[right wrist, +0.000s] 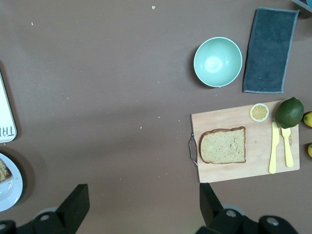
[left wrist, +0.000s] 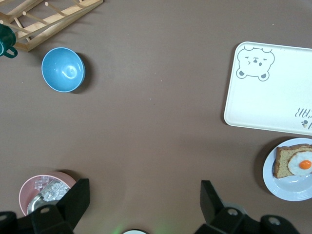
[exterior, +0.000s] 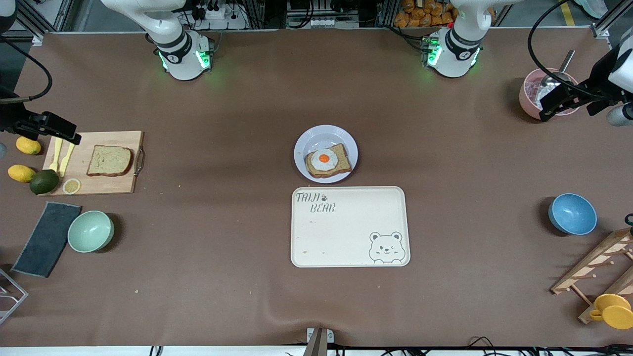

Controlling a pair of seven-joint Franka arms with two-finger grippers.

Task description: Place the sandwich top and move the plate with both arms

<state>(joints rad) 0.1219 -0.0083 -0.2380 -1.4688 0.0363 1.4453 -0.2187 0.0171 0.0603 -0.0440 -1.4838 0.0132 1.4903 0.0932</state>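
The sandwich top (exterior: pixel 109 160) (right wrist: pixel 223 145), a plain tan bread slice, lies flat on a wooden cutting board (exterior: pixel 113 185) at the right arm's end of the table. The lavender-white plate (exterior: pixel 321 132) (left wrist: pixel 287 192) sits mid-table and carries a bread slice with a fried egg (exterior: pixel 327 161). My right gripper (exterior: pixel 64 132) (right wrist: pixel 142 195) hangs high over the cutting board's outer edge, open and empty. Over the pink bowl at the left arm's end, my left gripper (exterior: pixel 556 101) (left wrist: pixel 145 192) is also open with nothing between its fingers.
A cream bear tray (exterior: pixel 346 227) lies just nearer the camera than the plate. Mint bowl (exterior: pixel 90 231), dark cloth (exterior: pixel 47 238), lemons and a lime (exterior: pixel 44 181) crowd the right arm's end. Blue bowl (exterior: pixel 572 213), pink bowl (exterior: pixel 531 94) and wooden rack (exterior: pixel 598 269) stand at the left arm's end.
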